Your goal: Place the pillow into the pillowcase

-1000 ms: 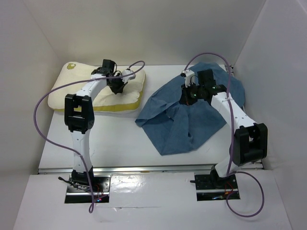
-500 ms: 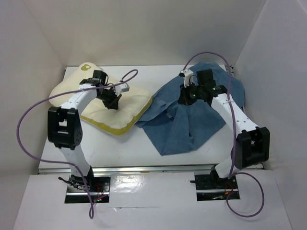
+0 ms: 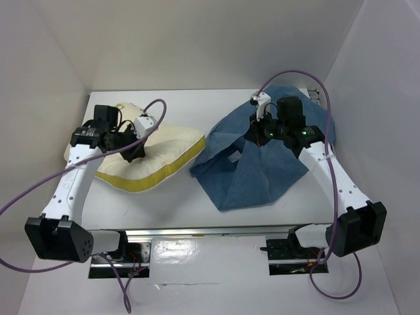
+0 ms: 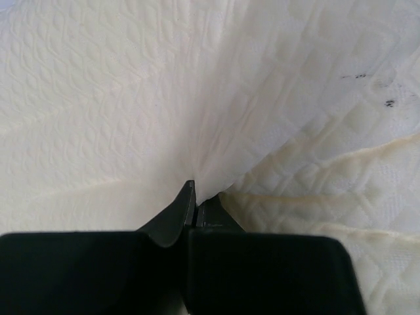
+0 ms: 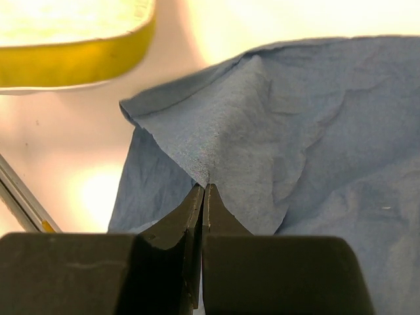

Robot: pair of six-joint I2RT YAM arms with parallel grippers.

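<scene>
The cream-white pillow (image 3: 161, 149) with a pale yellow edge lies on the left half of the table, its right corner almost touching the pillowcase. My left gripper (image 3: 133, 154) is shut on a pinch of the pillow's top cloth (image 4: 197, 118); the left wrist view shows the closed gripper (image 4: 195, 195) holding that fold. The dusty-blue pillowcase (image 3: 262, 174) lies crumpled on the right. My right gripper (image 3: 254, 134) is shut on a raised fold of the pillowcase (image 5: 262, 131) and lifts it into a peak; the right wrist view shows the closed gripper (image 5: 204, 190).
White walls enclose the table on the left, back and right. A metal rail (image 3: 210, 231) runs along the near table edge. Purple cables (image 3: 29, 190) loop from both arms. The pillow's yellow edge (image 5: 72, 62) shows in the right wrist view.
My left arm has swung left and toward me, dragging and turning the pillow so its right corner nears the pillowcase. My right gripper has lifted the pillowcase fold slightly higher.
</scene>
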